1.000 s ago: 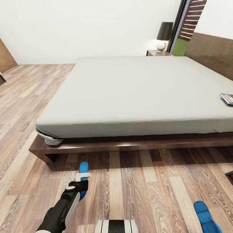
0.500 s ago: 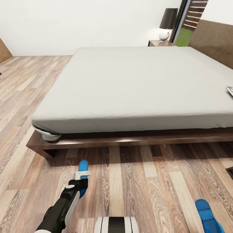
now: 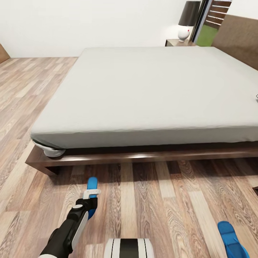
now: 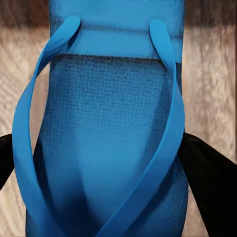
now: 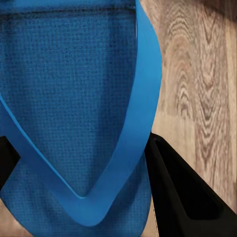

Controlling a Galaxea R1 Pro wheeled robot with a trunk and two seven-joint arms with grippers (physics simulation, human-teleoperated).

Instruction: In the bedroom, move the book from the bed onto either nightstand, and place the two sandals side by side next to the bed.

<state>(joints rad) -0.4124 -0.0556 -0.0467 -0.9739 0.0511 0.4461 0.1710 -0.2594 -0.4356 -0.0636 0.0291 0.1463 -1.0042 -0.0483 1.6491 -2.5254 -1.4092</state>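
Brown wood-plank flooring [image 3: 168, 200] runs along the near side of the large low bed with the pale grey mattress [image 3: 150, 89] and dark brown wooden frame.

One flat bright blue thin-soled sandal [image 3: 92, 188] is seen at the tip of the left gripper [image 3: 91, 195], near the bed's foot corner, pointing toward the frame. From the left wrist camera its textured sole and Y-shaped strap [image 4: 98, 148] lie between the two dark fingers [image 4: 210, 173], one on each long edge; the gripper is judged to be pinching the sandal across its width. Whether the sole rests on the floor or is lifted cannot be told.

The second blue sandal [image 3: 231, 240] lies well apart at the lower right. From the right wrist camera it sits against a dark finger [image 5: 182, 197] of the right gripper [image 5: 79, 163], with a sliver of the other finger at the far edge; a firm clamp cannot be confirmed.

Handling, as judgement: light, thin, flexible foam or rubber; the sole would bend if held at one end, the strap would stretch. A hold across the sole edges near mid-length is preferred.

A small pale edge on the mattress [image 3: 256, 96] may be the book; too little is visible. A dark brown nightstand [image 3: 179, 42] with a white-based, dark-shaded lamp [image 3: 186, 21] stands at the far corner.
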